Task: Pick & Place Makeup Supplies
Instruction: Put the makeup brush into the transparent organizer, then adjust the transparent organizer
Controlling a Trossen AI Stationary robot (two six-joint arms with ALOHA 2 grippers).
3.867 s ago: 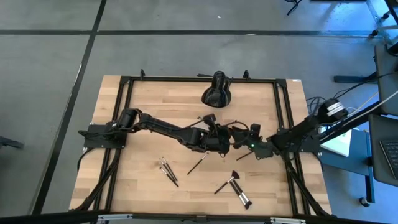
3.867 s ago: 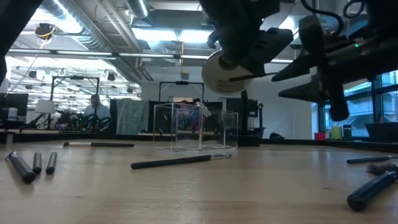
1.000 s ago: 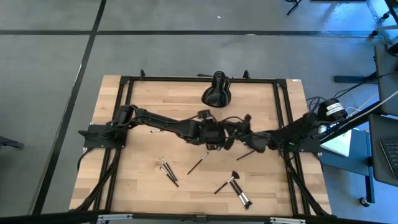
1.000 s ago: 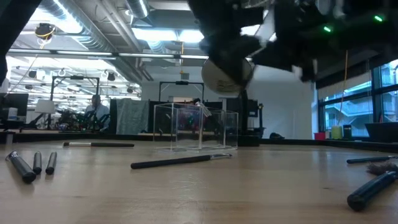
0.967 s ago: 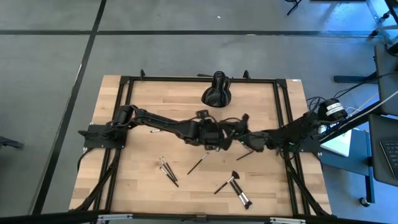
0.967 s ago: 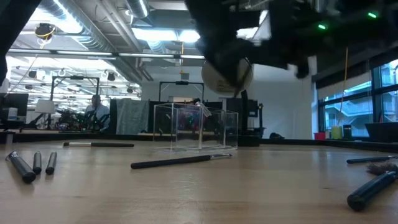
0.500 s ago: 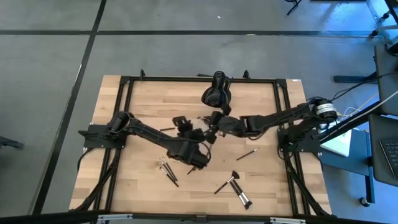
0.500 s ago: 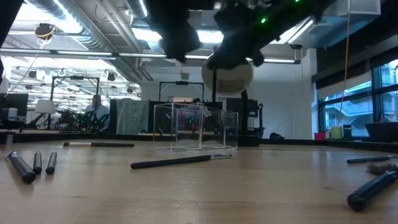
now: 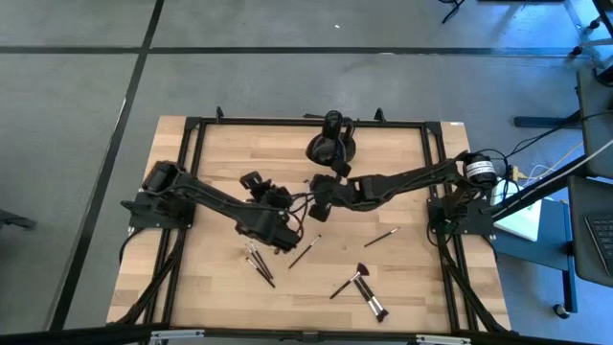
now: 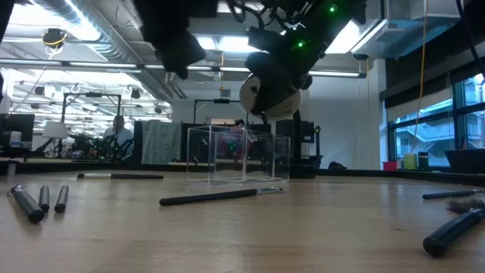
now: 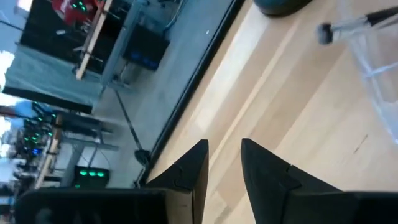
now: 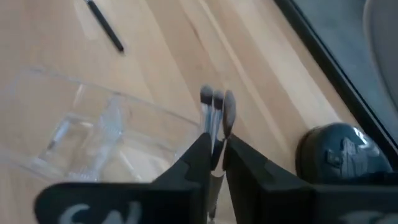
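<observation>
Brushes [image 12: 216, 106]: three thin ones w/ small tips are pinched together in the right end effector [image 12: 213, 155], fingers nearly closed on the handles, tips sticking out past them. In the high view that right end effector [image 9: 321, 205] sits near table centre, arm reaching in from 3 o'clock, just above the clear organiser tray [image 12: 93, 134], w/ the black rounded object [image 9: 331, 146] at 12 o'clock by the far edge of the table [image 9: 220, 158].

Left end effector [image 11: 222, 158] is off the surface, fingers a small gap apart, nothing between them; bare wood and the table rim beyond. In the high view the left end effector [image 9: 280, 234] is at roughly 8 o'clock from centre, arm coming in from 9 o'clock.

Loose brushes on the table, high view: small cluster [image 9: 257, 259] at 7 o'clock, just beside the left end effector; single thin brush [image 9: 305, 251] at 6 o'clock; another thin brush [image 9: 380, 237] at 4 o'clock; fluffy brush [image 9: 352, 279] and a silver-ferrule brush [image 9: 372, 304] toward 5 o'clock near the front edge.

Low view: tray [image 10: 238, 155] stands mid-table w/ a long brush [image 10: 220, 196] lying in front of it; three dark handles [image 10: 42, 200] at far left, thick handle [image 10: 453, 230] at far right. Person [image 10: 117, 130] seated in the room behind.
</observation>
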